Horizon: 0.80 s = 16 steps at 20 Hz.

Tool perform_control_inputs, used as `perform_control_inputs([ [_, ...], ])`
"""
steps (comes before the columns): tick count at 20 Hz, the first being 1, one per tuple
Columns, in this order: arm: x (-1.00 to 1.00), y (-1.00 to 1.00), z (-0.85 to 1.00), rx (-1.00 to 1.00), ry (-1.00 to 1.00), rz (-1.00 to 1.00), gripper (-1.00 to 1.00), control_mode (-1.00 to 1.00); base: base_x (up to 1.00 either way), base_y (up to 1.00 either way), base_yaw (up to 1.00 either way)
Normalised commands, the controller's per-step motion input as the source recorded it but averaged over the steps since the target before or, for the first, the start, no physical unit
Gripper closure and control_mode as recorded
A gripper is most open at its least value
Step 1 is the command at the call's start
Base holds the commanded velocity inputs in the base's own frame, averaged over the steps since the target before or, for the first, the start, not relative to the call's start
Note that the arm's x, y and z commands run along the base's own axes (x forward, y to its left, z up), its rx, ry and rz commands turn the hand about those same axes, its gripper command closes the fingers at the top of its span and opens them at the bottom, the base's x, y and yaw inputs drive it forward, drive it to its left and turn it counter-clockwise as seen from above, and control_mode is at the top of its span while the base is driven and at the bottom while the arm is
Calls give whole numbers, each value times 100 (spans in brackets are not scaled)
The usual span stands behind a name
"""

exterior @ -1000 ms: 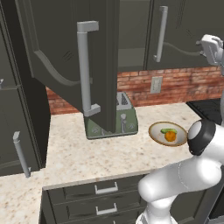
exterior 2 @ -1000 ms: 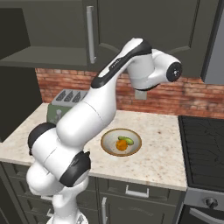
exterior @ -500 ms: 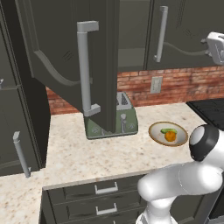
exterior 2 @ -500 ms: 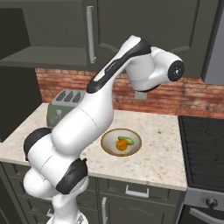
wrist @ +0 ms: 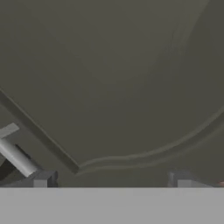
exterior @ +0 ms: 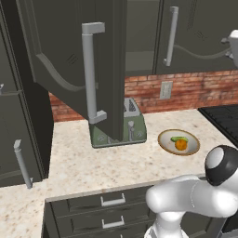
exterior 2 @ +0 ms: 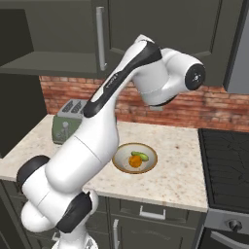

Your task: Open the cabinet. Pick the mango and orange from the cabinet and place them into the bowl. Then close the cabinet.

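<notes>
The claw (wrist: 111, 183) is spread wide on nothing, close before a cabinet (exterior: 186, 32) door panel. The left door is swung open, half hiding a toaster (exterior: 132, 125). Mango (exterior 2: 140, 156) and orange (exterior 2: 135, 161) are seen in the bowl (exterior 2: 148, 167) on the counter (exterior: 79, 162).

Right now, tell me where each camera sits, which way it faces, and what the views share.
Left base view: behind the arm's left, looking forward and down at the counter, the cabinet with one door swung open, and the bowl; white arm lower right.
Right base view: behind the arm's right, same counter; arm rises from lower left.
Hand view: on the hand, close against a cabinet door panel; open pincer fingertips at the bottom.
Both base views share the bowl holding mango and orange, and the toaster.
</notes>
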Motion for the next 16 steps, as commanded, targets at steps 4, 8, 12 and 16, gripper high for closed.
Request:
perform_control_inputs([
  [4,-49,42,16,-3,0,0,-100,-100,0,0,0],
  [8,-50,52,12,-4,0,0,-100,-100,0,0,0],
  [12,-44,48,14,-2,0,0,-100,-100,0,0,0],
  [16,-49,41,18,-1,0,0,-100,-100,0,0,0],
])
